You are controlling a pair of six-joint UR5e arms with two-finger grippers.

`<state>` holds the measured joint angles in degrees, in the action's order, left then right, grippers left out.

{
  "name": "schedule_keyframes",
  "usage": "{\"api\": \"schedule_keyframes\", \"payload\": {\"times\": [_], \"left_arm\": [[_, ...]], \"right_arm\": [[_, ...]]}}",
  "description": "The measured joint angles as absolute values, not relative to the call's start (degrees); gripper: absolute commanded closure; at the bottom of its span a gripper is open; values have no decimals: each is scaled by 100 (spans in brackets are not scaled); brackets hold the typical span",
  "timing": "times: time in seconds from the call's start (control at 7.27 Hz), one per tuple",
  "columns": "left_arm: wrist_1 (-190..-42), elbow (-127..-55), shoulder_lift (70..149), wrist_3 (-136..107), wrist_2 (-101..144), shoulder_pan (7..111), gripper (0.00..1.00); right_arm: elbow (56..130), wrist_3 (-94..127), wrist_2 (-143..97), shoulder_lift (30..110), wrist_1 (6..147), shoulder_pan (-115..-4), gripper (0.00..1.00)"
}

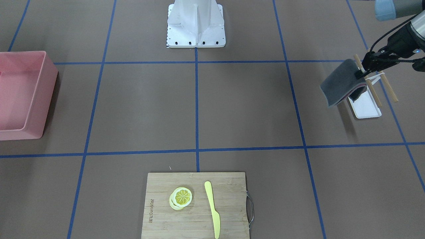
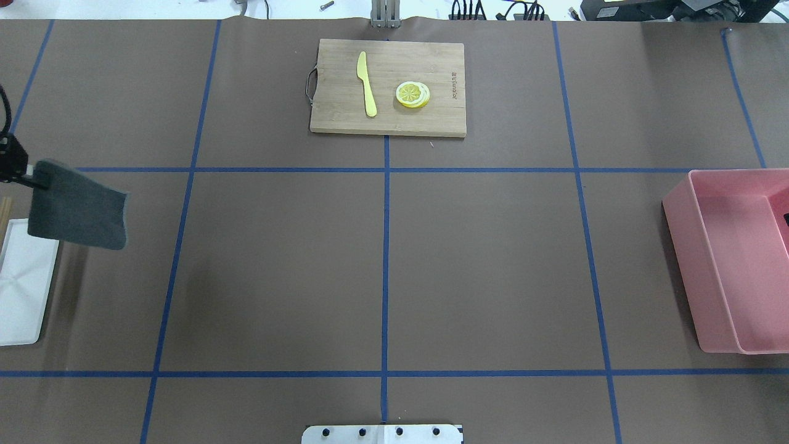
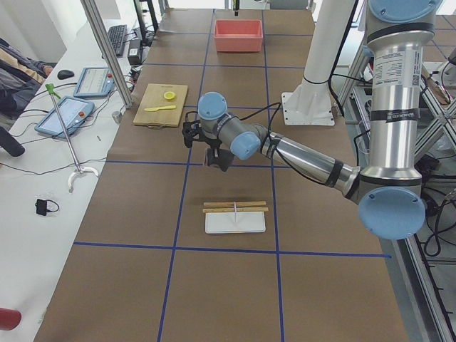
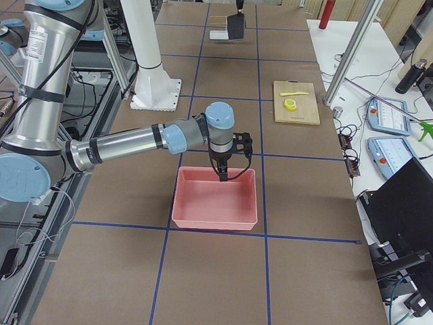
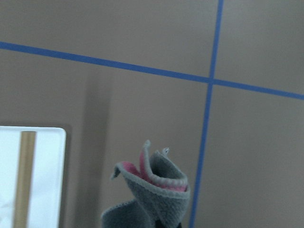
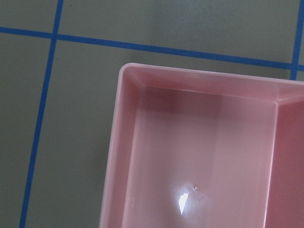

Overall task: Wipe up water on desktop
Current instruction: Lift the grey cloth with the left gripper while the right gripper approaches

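Observation:
The desktop [image 2: 481, 265] is a flat brown surface with a grid of blue tape lines; no water shows on it. My left gripper [image 1: 360, 72] is shut on the edge of a grey cloth [image 1: 342, 84] with a pink inner side. It holds the cloth in the air beside a white tray [image 1: 367, 108]. The cloth also shows in the overhead view [image 2: 77, 213] and folded in the left wrist view [image 5: 154, 190]. My right gripper [image 4: 226, 166] hangs over a pink bin [image 4: 213, 218]. I cannot tell whether it is open or shut.
The white tray [image 2: 21, 290] has wooden sticks beside it. The pink bin [image 2: 684, 246] stands at the right edge of the overhead view. A bamboo cutting board [image 2: 444, 120] at the far side carries a yellow knife [image 2: 367, 83] and lemon slices [image 2: 412, 94]. The robot base [image 1: 196, 23] stands at the table's edge.

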<state>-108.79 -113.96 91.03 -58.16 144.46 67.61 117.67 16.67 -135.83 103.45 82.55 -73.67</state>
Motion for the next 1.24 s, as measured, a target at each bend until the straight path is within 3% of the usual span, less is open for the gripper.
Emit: {"api": "schedule_keyframes", "payload": {"times": [0.28,0.69,1.24], "left_arm": [[-10857,-11348,10014,-7058,14409,6277,100],[-10459,-11046,11449,-8357,13830,5457,100],[-9960,-10641,12577,-8822,12971,4761,100]], "right_arm": [[11750,1972,-13610,10042,7828,-7057,0],[11754,3943,-13482,8828,7647,-6211,0],[11782,5604,-12949,7699,7638,-5210,0]]}}
